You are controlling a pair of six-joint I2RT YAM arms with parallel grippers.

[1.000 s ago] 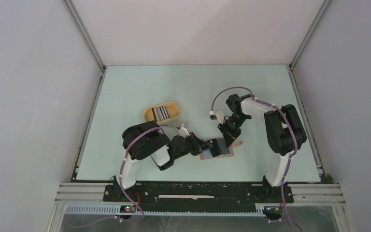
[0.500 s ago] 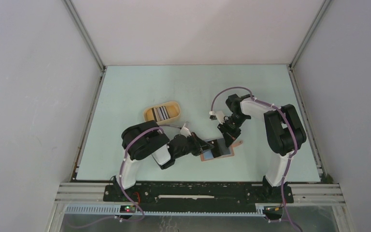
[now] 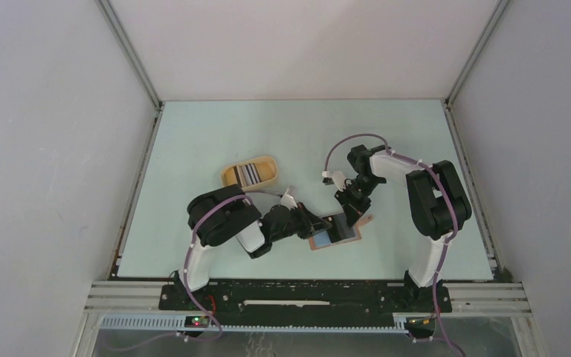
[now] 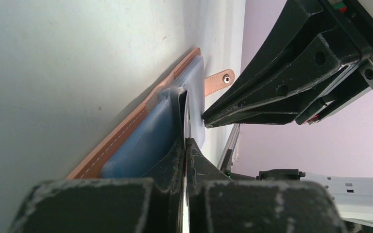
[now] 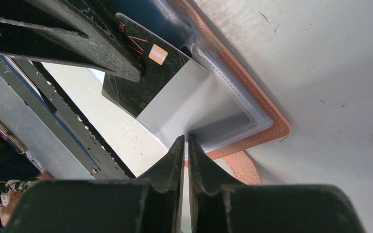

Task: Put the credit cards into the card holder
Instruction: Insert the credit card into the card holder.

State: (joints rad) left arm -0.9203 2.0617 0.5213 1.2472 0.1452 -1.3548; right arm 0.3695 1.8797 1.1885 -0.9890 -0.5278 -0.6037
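Right wrist alone shows chip (image 5: 158, 54) on black card (image 5: 126, 94).

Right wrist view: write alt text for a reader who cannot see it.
The left gripper holds a black credit card with a gold chip partly inside a clear pocket of the open brown card holder. The right gripper presses on that pocket.

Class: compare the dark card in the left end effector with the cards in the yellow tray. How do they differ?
The dark card is gripped by the left end effector, tilted, one end inside the card holder; the tray cards lie in the yellow tray, untouched. The dark card is single; the tray cards are several, dark and pale. All are thin flat rectangles.
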